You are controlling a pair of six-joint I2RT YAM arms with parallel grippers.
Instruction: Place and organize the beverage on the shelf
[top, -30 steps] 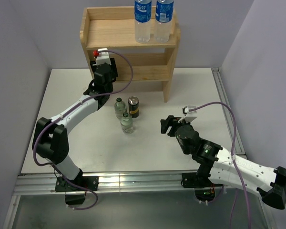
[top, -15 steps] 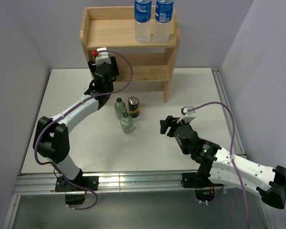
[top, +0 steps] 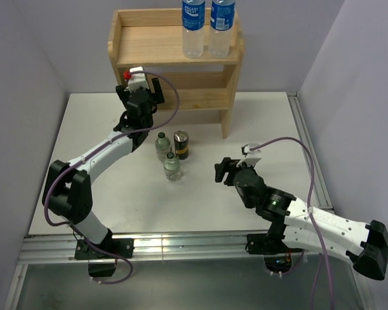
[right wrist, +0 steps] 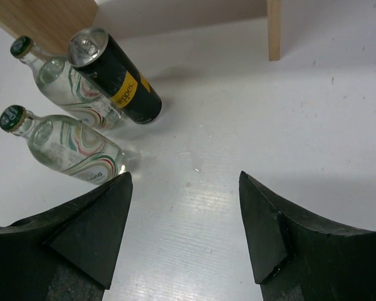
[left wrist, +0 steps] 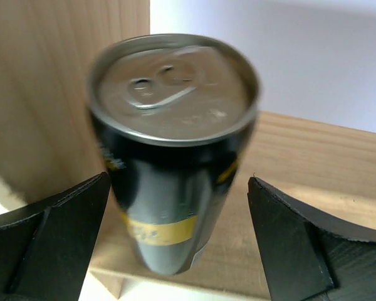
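Shelf (top: 149, 45): the top tier carries two blue-labelled plastic bottles (top: 194, 26) at its right end. One can (left wrist: 172, 157) stands upright on the lower tier beside the left side panel, between the spread fingers of the left pincer (left wrist: 178, 188). The counter (top: 258, 123) carries the second can (top: 181, 144) and two glass bottles (top: 161, 145), all upright. Right pincer (right wrist: 185, 182): wide, empty.

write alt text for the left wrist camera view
A dark gold-banded can stands on a tier of the light wooden shelf, close to its side panel on the left. The left gripper is open around the can, its black fingers flanking it with a gap on each side.
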